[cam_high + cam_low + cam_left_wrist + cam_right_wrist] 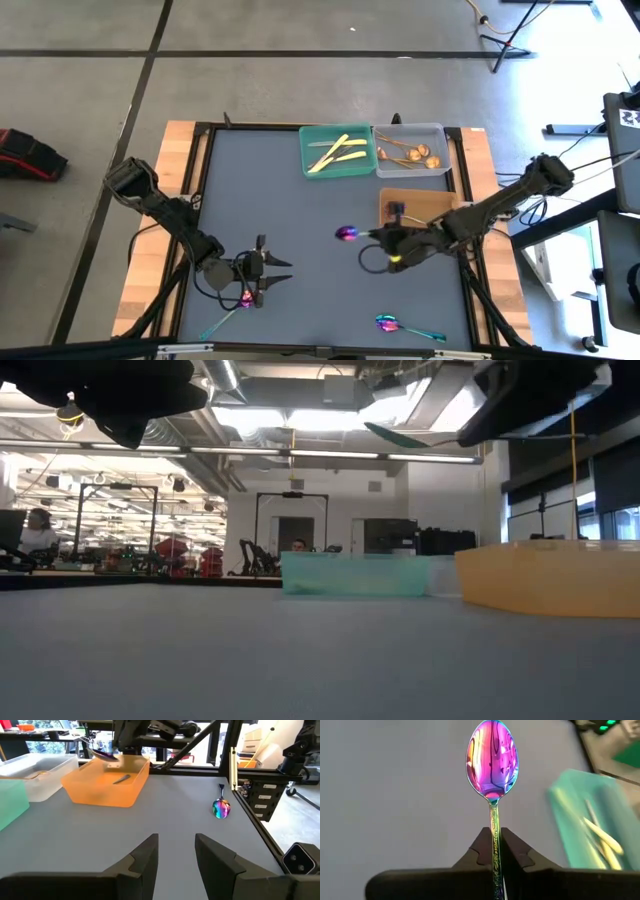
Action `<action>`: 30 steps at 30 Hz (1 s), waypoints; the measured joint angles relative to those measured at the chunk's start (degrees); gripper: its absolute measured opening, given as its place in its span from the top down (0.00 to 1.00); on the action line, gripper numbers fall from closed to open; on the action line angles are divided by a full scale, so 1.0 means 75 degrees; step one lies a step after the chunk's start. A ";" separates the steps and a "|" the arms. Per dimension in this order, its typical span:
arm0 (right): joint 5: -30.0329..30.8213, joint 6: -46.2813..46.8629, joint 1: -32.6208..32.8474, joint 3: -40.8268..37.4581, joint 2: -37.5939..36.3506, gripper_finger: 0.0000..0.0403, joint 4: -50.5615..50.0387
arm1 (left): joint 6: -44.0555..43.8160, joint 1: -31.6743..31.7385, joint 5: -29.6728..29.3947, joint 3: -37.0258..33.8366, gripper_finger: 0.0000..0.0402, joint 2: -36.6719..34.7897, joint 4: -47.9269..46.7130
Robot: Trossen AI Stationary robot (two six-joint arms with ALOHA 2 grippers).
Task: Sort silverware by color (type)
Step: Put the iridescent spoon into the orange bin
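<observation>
Three trays stand at the far edge of the grey counter (300, 230). The green tray (310, 160) holds pale yellow-gold knives (335, 154). Just beside it, the grey tray (440, 135) holds copper-gold spoons (410, 155). The orange tray (395, 198) sits in front of the grey one, with one dark utensil (121, 778) lying in it.

Right claw (494, 845): clamped on the patterned handle of an iridescent purple-blue spoon (492, 760), the bowl projecting forward past the fingertips. In the high view this claw (372, 236) is over the counter's middle, just beside the orange tray's near corner, and the held spoon's bowl (346, 234) points toward the left arm. The low view shows the spoon's handle clear of the counter surface.

Left claw (278, 270): fingers (145, 857) apart, holding nothing, over the near left part of the counter. A second iridescent spoon (232, 308) lies on the counter right beside this claw, its bowl partly hidden under the claw body, its teal handle running toward the near edge.

A third iridescent spoon (405, 328) lies flat near the near right corner, well apart from both claws; the left wrist view shows it (221, 807) close to the counter's edge rail.

Nothing lies on the counter between the right claw and the trays
</observation>
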 joint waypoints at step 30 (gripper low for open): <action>0.0692 0.3111 -0.1533 -0.2574 -0.1539 0.97 -0.1906 | -0.0188 0.0101 0.0009 0.0000 0.69 0.0003 0.0049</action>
